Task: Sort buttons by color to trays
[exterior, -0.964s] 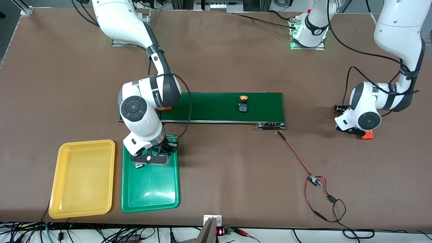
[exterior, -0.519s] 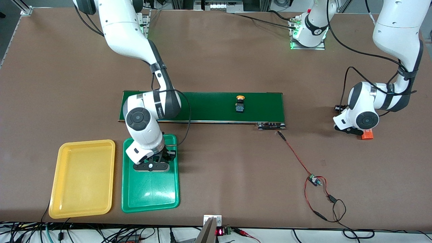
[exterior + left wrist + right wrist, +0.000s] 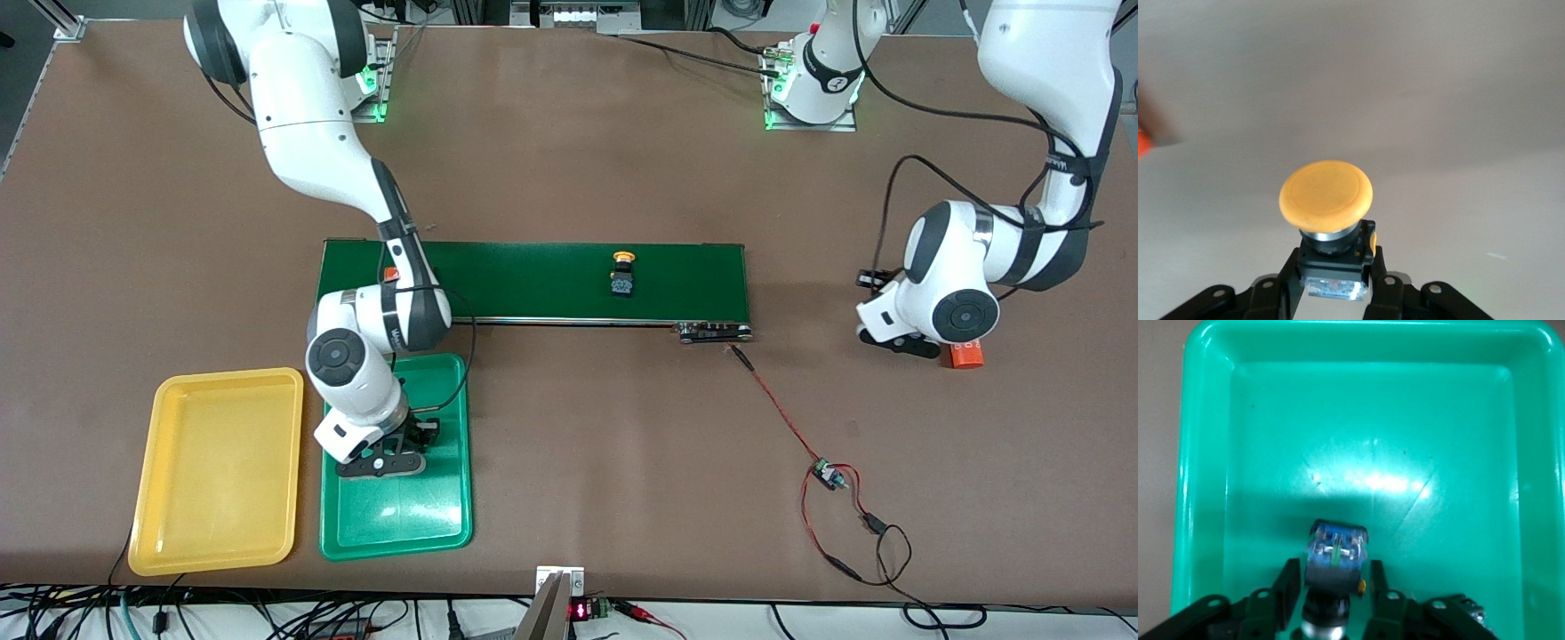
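Observation:
My right gripper hangs low inside the green tray, open. A black-bodied button lies between its fingers with a gap on each side, and the cap is hidden. In the front view this gripper is over the green tray, which lies beside the yellow tray. My left gripper is shut on the black body of a yellow-capped button. It is above the bare table at the left arm's end. Another yellow-capped button lies on the belt.
The long dark-green conveyor belt runs across the middle of the table. An orange cylinder stands beside my left hand. A red and black wire with a small board trails from the belt's end toward the front edge.
My right gripper has moved along the green tray toward the front camera and its fingers have parted from the button. The left gripper has shut on its yellow button. The belt's button has drifted toward the right arm's end.

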Robot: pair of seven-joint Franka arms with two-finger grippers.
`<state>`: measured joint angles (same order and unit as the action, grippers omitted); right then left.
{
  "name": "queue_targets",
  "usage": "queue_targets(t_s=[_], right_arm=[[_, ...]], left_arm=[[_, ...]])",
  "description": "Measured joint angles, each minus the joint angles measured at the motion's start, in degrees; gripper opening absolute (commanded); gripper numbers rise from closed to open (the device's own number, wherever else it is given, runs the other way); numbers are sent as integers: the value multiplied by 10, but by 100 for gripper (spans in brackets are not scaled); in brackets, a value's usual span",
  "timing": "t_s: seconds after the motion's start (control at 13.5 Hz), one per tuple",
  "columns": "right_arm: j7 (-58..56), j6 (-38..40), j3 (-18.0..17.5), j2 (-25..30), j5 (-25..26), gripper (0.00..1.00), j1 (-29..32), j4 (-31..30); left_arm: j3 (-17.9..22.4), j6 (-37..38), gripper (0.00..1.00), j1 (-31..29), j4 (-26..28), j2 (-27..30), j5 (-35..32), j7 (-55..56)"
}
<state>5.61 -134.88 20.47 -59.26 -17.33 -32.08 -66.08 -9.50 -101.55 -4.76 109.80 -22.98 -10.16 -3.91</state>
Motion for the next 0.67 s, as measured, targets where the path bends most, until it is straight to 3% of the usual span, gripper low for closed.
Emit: queue_targets(t_s=[0.15,0.37,0.67], right_arm=[[1,21,-4,6,-1,100,-3,9],[45,114,-5,43,-4,100,-20,21],[138,185,-9,83,-4,100,-55,21]], left_arm=[[-41,7,19,5,-10,6,62,32],[-95,-11,20,20,-12,3,144,130],[-116,-105,20,43,-12,-29,202,170]])
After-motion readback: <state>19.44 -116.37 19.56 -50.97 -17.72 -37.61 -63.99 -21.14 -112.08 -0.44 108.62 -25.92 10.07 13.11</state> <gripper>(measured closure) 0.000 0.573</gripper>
